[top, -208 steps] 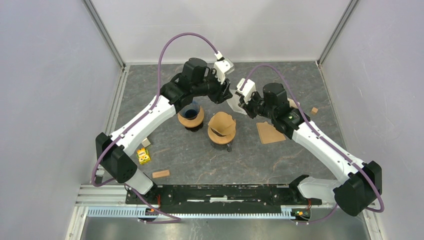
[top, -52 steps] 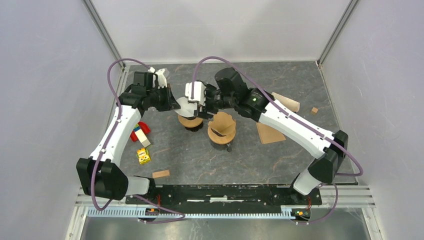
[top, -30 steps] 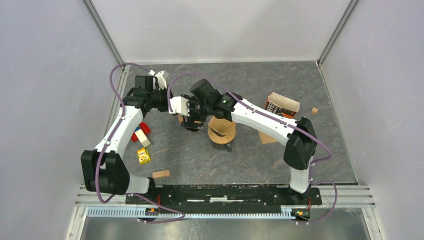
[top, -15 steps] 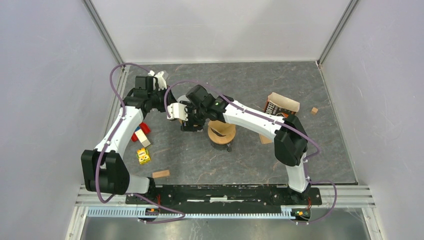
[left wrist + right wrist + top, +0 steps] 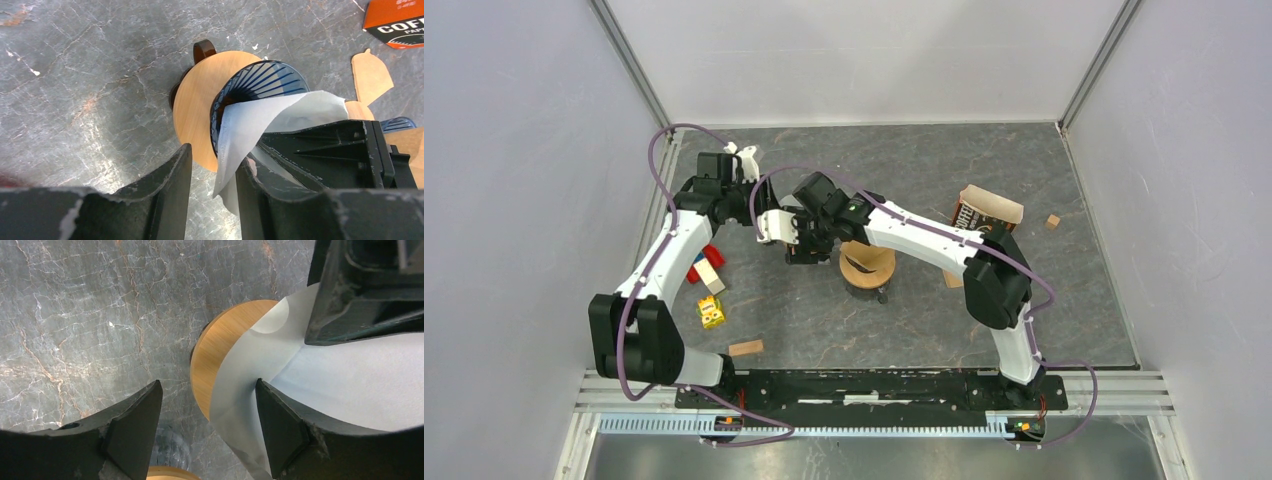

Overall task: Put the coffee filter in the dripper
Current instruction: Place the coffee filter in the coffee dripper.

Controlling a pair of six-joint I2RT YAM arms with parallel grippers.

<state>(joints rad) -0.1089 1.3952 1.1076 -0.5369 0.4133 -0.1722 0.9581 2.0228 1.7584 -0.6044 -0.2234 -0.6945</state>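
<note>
two tools meet over the dripper (image 5: 260, 80), which stands left of the desk's (image 5: 904, 330) middle, a little toward the far edge. the dripper is a dark blue ribbed cone set in a round wooden collar (image 5: 197, 105), with a brown handle on its far side. the white paper filter (image 5: 270, 117) lies partly in the cone: its upper part rests against the ribs, while one edge stands up above the collar's rim toward the tools. the left tool (image 5: 214, 160) has its jaws parted, with the raised edge of the filter loose in the gap between them, not pinched. the right tool (image 5: 209, 385) is spread wide and grips nothing; one finger sits over the filter's inner face, the other outside it above bare desk. a second dripper (image 5: 867, 262) with the same wooden collar stands just to the right. an orange and black box (image 5: 986, 208) sits toward the right edge, and coloured toy blocks (image 5: 704, 268) lie near the left edge.
</note>
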